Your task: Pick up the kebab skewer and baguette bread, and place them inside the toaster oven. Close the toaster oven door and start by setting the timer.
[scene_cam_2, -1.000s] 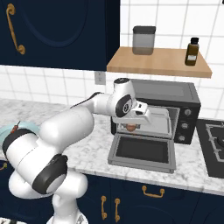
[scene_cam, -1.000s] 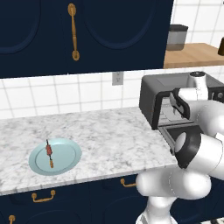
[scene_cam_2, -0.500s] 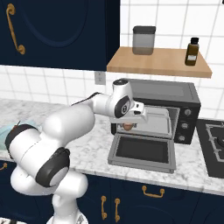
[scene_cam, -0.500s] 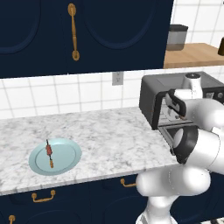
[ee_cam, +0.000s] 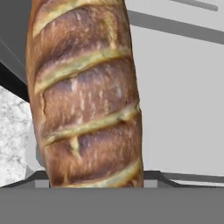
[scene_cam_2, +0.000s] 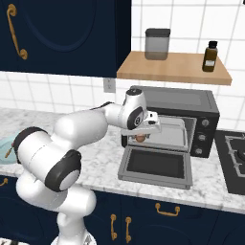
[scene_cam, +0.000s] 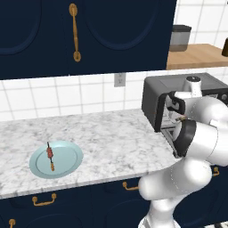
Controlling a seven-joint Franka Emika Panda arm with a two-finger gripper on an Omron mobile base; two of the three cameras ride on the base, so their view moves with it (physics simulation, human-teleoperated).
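Note:
The baguette bread (ee_cam: 85, 96), golden-brown with diagonal scores, is held in my gripper (scene_cam_2: 142, 133) and hangs just under it (scene_cam_2: 140, 138) at the mouth of the toaster oven (scene_cam_2: 191, 103). In the hand view the loaf sits between the fingers, with the oven's grey interior behind it. The toaster oven door (scene_cam_2: 155, 165) lies folded down flat over the counter, below the loaf. The kebab skewer (scene_cam: 50, 156) rests on a light blue plate (scene_cam: 67, 160) far to the left on the marble counter.
A wooden shelf (scene_cam_2: 174, 69) above the oven carries a grey canister (scene_cam_2: 158, 44) and a brown bottle (scene_cam_2: 209, 56). A stove top (scene_cam_2: 234, 153) lies right of the oven. Dark blue cabinets (scene_cam: 75, 31) hang over the counter.
The hand has shifted slightly left at the oven mouth, still carrying the baguette. The skewer and plate have not moved.

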